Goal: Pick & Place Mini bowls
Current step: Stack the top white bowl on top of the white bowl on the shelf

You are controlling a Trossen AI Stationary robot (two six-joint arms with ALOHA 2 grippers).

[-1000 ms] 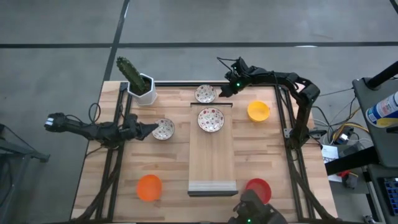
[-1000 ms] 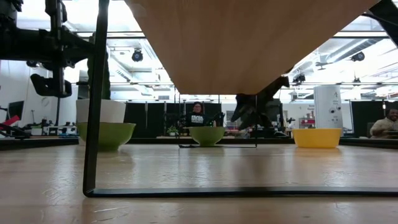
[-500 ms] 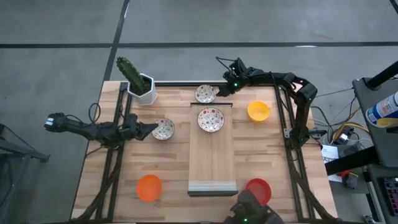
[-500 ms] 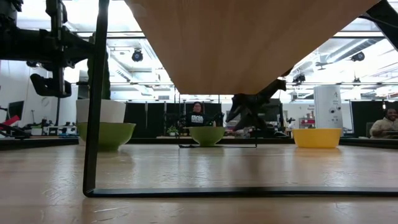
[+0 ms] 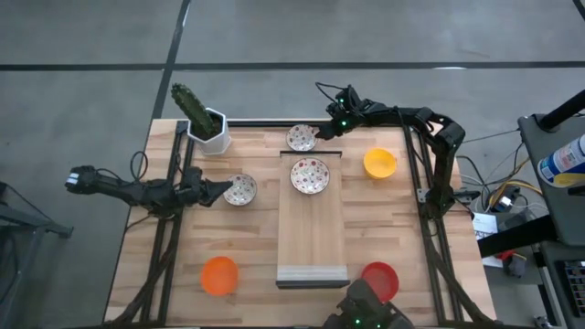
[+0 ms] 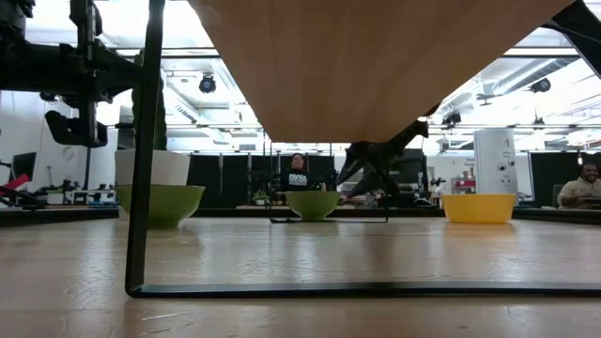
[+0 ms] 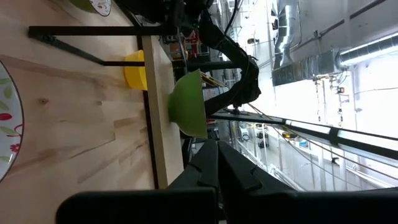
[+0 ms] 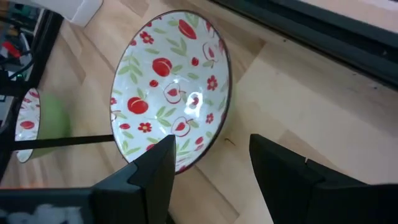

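Three white speckled bowls, green outside, show. One (image 5: 310, 175) sits on the raised wooden board, one (image 5: 302, 137) (image 8: 171, 93) on the table beyond the board's far end, and one (image 5: 239, 190) left of the board. My right gripper (image 5: 322, 131) (image 8: 211, 158) is open and low at the far bowl's right rim, one finger (image 8: 155, 165) by the rim, the other (image 8: 280, 168) outside it. My left gripper (image 5: 222, 190) (image 7: 217, 162) is shut, its tips well above the left bowl's left rim. The yellow (image 5: 379, 163), orange (image 5: 219, 274) and red (image 5: 379, 277) bowls stand on the table. My right gripper stands open at the far speckled bowl's right rim (image 8: 208, 146), slanting down from the table's right; whether a finger touches the rim cannot be told. My left gripper comes level from the table's left, and its shut tips hang well above the left bowl's rim (image 5: 228, 190), not touching it.
The wooden board (image 5: 311, 228) runs down the table's middle on a black frame (image 6: 141, 188). A white square cactus pot (image 5: 208, 126) stands at the far left corner. People sit in the room behind the table (image 6: 298, 176).
My right gripper has moved a little toward the table's left, closing in on the far speckled bowl's rim. The bowls and my left arm have stayed where they were.
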